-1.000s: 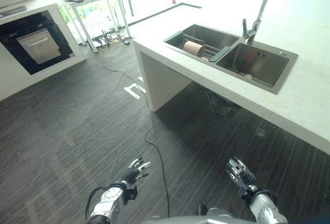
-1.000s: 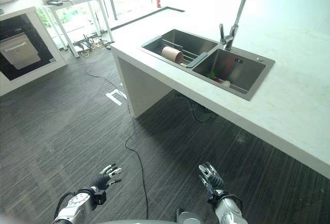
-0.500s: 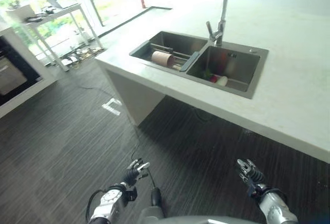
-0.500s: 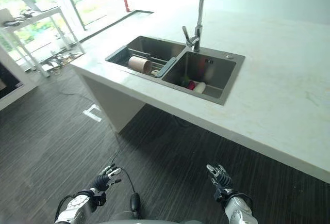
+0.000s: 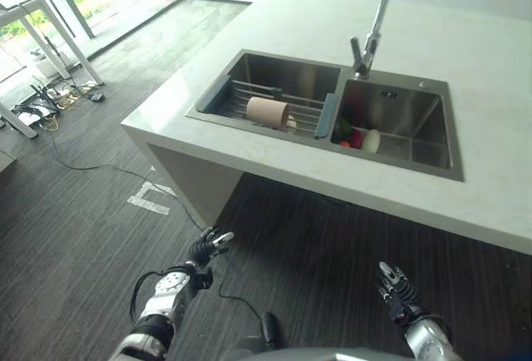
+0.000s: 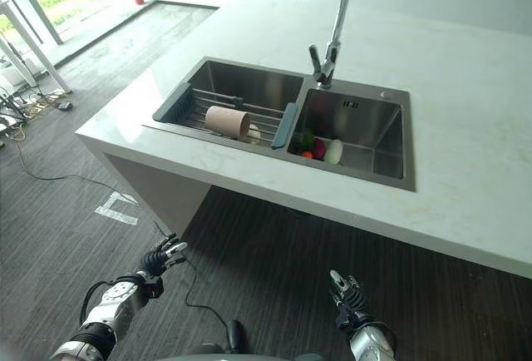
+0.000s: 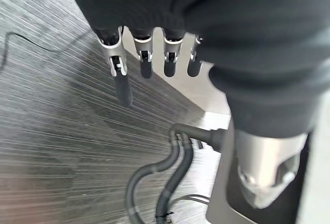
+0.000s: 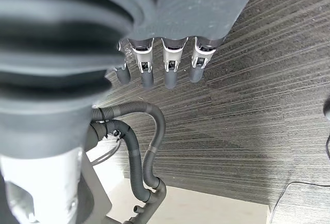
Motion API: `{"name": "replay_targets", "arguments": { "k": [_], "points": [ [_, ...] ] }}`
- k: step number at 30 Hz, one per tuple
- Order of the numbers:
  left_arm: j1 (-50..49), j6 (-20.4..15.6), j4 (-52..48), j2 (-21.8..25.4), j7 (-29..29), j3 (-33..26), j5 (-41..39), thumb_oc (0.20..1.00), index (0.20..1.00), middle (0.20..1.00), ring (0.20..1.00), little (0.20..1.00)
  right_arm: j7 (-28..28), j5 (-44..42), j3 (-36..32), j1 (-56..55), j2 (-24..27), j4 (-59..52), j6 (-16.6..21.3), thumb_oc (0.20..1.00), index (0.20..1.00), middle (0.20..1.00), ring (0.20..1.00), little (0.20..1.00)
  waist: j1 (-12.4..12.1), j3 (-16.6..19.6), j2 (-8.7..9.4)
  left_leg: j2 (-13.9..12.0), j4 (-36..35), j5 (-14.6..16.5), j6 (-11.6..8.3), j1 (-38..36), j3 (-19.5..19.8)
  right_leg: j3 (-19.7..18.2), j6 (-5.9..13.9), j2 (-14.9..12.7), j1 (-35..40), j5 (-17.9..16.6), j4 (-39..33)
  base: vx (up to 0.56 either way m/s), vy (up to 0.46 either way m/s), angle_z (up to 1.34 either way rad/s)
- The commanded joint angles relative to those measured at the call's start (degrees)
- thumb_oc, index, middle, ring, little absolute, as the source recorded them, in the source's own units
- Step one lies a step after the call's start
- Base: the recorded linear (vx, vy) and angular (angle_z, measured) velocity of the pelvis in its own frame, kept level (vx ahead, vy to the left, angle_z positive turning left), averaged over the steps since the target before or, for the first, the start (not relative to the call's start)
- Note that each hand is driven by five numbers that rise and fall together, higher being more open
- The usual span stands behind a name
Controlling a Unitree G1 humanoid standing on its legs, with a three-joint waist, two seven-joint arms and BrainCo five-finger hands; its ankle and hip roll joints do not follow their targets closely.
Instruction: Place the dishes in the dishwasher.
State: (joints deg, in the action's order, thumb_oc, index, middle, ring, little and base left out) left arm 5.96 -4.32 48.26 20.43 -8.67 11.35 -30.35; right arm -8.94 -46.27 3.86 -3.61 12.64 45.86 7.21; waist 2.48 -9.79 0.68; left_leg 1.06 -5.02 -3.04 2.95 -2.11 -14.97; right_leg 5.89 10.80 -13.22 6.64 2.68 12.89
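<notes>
Double sink [image 5: 249, 66] set in a white surface [image 5: 515, 70]: a beige cup [image 5: 267, 112] lies on the rack in one basin, the other holds vegetables [image 5: 371, 140]. Left hand [image 5: 208, 247] and right hand [image 5: 392, 289] hang over the floor [image 5: 75, 236], fingers relaxed, holding nothing.

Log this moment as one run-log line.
phase: approach | left hand: open, empty, low over floor | right hand: open, empty, low | cup: lying on sink rack | vegetables: in right basin, untouched
</notes>
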Motion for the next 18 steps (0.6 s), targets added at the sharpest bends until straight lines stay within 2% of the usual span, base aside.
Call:
{"name": "replay_targets", "arguments": {
  "k": [1,3,5,6,7,9,11,12,13,15,16,18],
  "points": [
    [-2.3,-1.9,-2.7,-0.2,2.1,-0.9,-1.4,1.0,1.0,1.0,1.0,1.0,-0.6,-1.0,-0.7,1.9,2.7,-0.9,2.8,1.0,1.0,1.0,1.0,1.0,-2.0,4.1,-1.08,-4.1,1.3,2.0,-2.88,2.6,5.1,5.7,-1.01,3.5,-1.2,0.8,-2.6,0.07,0.043,-0.75],
    [-2.9,-1.7,-4.1,0.0,1.9,-1.0,-1.5,1.0,1.0,1.0,1.0,1.0,-0.6,-1.6,-0.4,1.6,3.0,-1.0,2.7,1.0,1.0,1.0,1.0,1.0,-2.2,3.9,-0.9,-4.1,1.1,1.8,-3.64,2.1,5.2,6.2,-2.94,6.6,-2.6,2.0,-7.3,0.08,-0.029,-0.78],
    [-3.8,-1.5,-6.2,0.0,2.6,-1.4,-1.9,1.0,1.0,1.0,1.0,1.0,-1.3,-1.8,0.2,1.6,3.8,-1.6,2.3,1.0,1.0,1.0,1.0,1.0,-2.9,3.1,-0.04,-3.9,1.1,1.7,-4.7,1.7,4.1,10.8,-3.24,6.8,-4.6,-1.7,-13.0,0.04,-0.126,-0.53],
    [-4.4,-2.0,-7.3,0.2,3.1,-1.8,-2.2,1.0,1.0,1.0,1.0,1.0,-1.6,-2.1,0.7,2.6,4.2,-1.8,2.0,1.0,1.0,1.0,1.0,1.0,-3.4,2.3,-0.09,-4.0,1.2,2.0,-4.8,1.5,3.2,12.1,-3.22,6.6,-6.7,-3.0,-12.5,-0.01,-0.19,-0.17],
    [-4.8,-2.4,-7.5,0.2,3.2,-2.3,-2.4,1.0,1.0,1.0,1.0,1.0,-1.7,-2.5,1.3,3.7,4.3,-1.7,1.8,1.0,1.0,1.0,1.0,1.0,-3.6,1.4,-0.37,-4.4,1.5,2.4,-4.71,0.9,2.4,12.1,-3.3,6.3,-8.2,-2.9,-10.5,0.0,-0.238,-0.18],
    [-4.6,-2.6,-6.4,-0.3,2.9,-2.7,-2.7,1.0,1.0,1.0,1.0,1.0,-0.7,-3.1,1.4,4.1,4.2,-1.6,2.1,1.0,1.0,1.0,1.0,1.0,-2.8,1.5,-0.27,-4.0,1.8,2.9,-4.23,0.5,3.1,9.3,-4.15,7.7,-7.8,-2.6,-11.1,0.06,-0.232,-0.17],
    [-5.0,-2.1,-6.2,-0.8,1.7,-3.2,-2.0,1.0,1.0,1.0,1.0,1.0,0.0,-4.0,1.5,4.4,4.4,-1.4,2.8,1.0,1.0,1.0,1.0,1.0,-3.2,2.0,-0.13,-4.5,3.0,3.5,-4.56,0.1,1.7,12.3,-4.65,7.5,-6.1,-2.3,-12.4,0.11,-0.191,0.22],
    [-5.1,-2.3,-5.8,-1.3,1.7,-2.7,-0.8,1.0,1.0,1.0,1.0,1.0,0.4,-4.0,1.5,4.4,4.5,-1.6,3.0,1.0,1.0,1.0,1.0,1.0,-2.8,2.3,-0.09,-4.7,4.4,4.2,-4.78,0.1,1.7,11.2,-5.16,7.9,-5.4,-2.1,-13.1,0.2,-0.264,0.3],
    [-5.2,-4.2,-3.1,-2.3,2.4,-1.9,-0.5,1.0,1.0,1.0,1.0,1.0,0.3,-3.9,1.1,4.8,5.0,-1.3,2.6,1.0,1.0,1.0,1.0,1.0,-2.0,2.5,0.68,-4.7,12.5,7.4,-5.09,1.2,2.0,10.3,-6.25,8.0,-4.2,-1.6,-13.7,0.18,-0.22,0.32],
    [-5.3,-4.8,-2.2,-2.8,2.3,-2.4,-1.9,1.0,1.0,1.0,1.0,1.0,0.0,-3.1,1.3,5.1,5.3,-1.1,2.4,1.0,1.0,1.0,1.0,1.0,-1.8,2.3,0.98,-5.2,17.4,8.7,-5.15,2.2,1.7,9.9,-7.02,7.8,-3.9,-1.1,-13.3,0.13,-0.152,0.17],
    [-5.2,-5.0,-1.2,-3.2,2.0,-3.1,-3.2,1.0,1.0,1.0,1.0,1.0,0.2,-1.5,1.5,5.2,5.6,-0.8,2.5,1.0,1.0,1.0,1.0,1.0,-1.7,1.9,1.21,-6.3,23.3,7.6,-5.83,4.5,1.9,10.0,-7.88,7.9,-3.2,-0.7,-12.8,0.11,-0.103,-0.16],
    [-5.4,-4.5,-1.5,-3.5,1.0,-3.9,-2.6,1.0,1.0,1.0,1.0,1.0,0.6,-2.1,1.2,5.1,6.1,-1.1,2.3,1.0,1.0,1.0,1.0,1.0,-1.9,1.1,0.89,-6.8,23.9,6.5,-6.22,5.8,3.7,9.1,-8.21,8.1,-2.3,-0.2,-12.3,0.1,-0.026,-0.37]
  ]
}}
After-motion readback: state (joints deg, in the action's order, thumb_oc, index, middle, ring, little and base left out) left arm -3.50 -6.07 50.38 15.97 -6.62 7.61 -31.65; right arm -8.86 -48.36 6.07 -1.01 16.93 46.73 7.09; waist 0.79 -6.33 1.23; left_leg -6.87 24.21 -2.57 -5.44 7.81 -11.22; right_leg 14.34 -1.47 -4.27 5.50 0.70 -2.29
